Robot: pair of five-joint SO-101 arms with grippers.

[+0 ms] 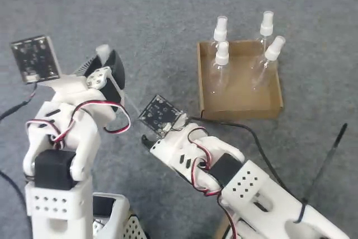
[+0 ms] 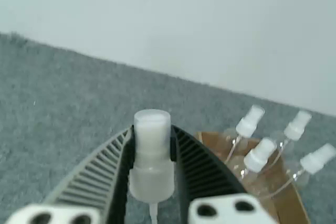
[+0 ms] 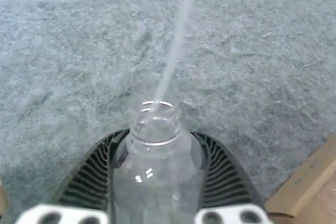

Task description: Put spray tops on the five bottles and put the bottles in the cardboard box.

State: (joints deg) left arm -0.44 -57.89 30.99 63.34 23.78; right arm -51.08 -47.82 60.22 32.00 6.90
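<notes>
left gripper (image 2: 152, 136) clamped on white spray top (image 2: 151, 153) | right gripper (image 3: 158, 136) clamped on clear open bottle (image 3: 156, 174) | grey carpet surface (image 1: 140, 32) | pale wall (image 2: 184, 24)

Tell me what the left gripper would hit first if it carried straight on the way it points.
Nothing close, it seems: the left gripper, shut on the white plastic spray top, points over bare grey carpet towards the pale wall. The brown cardboard box sits off to one side. Depth is unclear.
</notes>
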